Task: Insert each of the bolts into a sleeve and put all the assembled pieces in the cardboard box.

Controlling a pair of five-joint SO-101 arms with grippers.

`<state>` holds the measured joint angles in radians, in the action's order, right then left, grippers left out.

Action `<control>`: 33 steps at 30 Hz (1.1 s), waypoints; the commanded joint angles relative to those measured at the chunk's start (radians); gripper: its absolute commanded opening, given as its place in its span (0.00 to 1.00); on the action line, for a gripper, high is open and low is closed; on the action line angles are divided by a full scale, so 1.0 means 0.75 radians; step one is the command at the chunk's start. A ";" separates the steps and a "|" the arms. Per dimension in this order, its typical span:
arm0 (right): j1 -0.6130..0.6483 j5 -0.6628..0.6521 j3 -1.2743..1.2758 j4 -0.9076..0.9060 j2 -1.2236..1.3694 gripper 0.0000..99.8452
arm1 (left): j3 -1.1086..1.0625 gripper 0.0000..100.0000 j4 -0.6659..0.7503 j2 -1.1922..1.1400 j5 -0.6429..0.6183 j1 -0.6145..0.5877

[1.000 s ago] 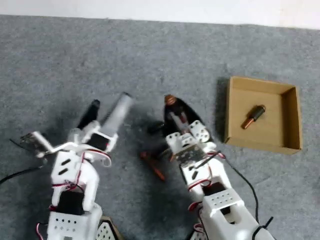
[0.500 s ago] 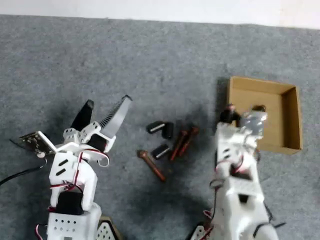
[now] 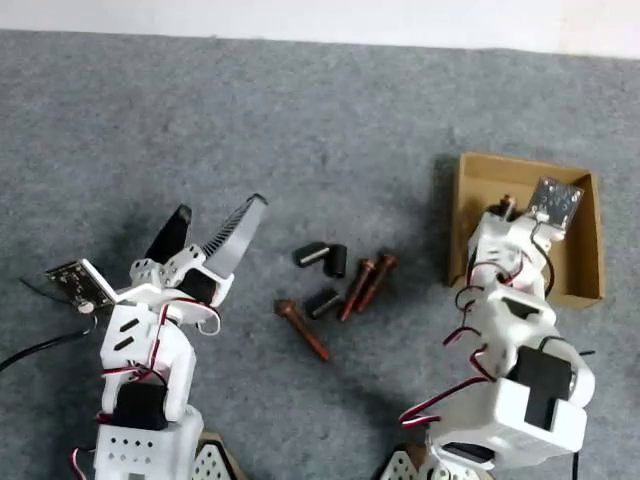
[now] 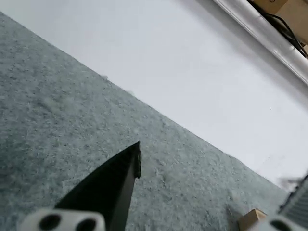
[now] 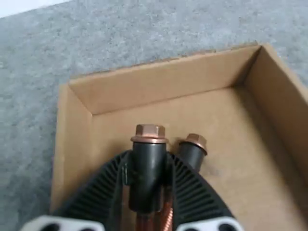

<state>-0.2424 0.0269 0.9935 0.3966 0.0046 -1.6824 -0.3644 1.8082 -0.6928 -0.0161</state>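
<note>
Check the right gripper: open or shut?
Shut: the right gripper clamps an assembled piece by its black sleeve, over the cardboard box.

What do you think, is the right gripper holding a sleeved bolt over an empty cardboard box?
Not empty: the right wrist view shows another assembled piece already lying in the cardboard box, beside the sleeved bolt that the right gripper holds over it.

No lettering, number or sign is legible anywhere; one small circuit board (image 3: 72, 284) perhaps bears marks, too small to tell.
</note>
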 commanded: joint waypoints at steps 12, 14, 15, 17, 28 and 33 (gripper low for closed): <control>0.124 0.004 0.226 -0.124 -0.551 0.22 | -0.017 0.46 -0.002 0.005 0.020 0.030; 0.202 -0.006 0.392 -0.093 -0.750 0.22 | -0.017 0.46 -0.004 0.003 0.061 0.030; 0.240 -0.035 0.472 -0.091 -0.850 0.22 | -0.017 0.46 -0.004 0.003 0.068 0.030; 0.320 -0.115 0.621 -0.095 -1.061 0.22 | -0.017 0.46 -0.012 0.003 0.070 0.030; 0.621 -0.205 1.018 -0.967 -2.208 0.22 | -0.017 0.46 -0.033 0.003 0.074 0.030; 0.889 -0.203 0.991 -1.384 -2.460 0.22 | -0.017 0.46 -0.033 0.003 0.074 0.030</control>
<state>0.3299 -0.1143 1.6747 -0.4887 -1.7691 -1.6824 -0.3859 1.8082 -0.6483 -0.0161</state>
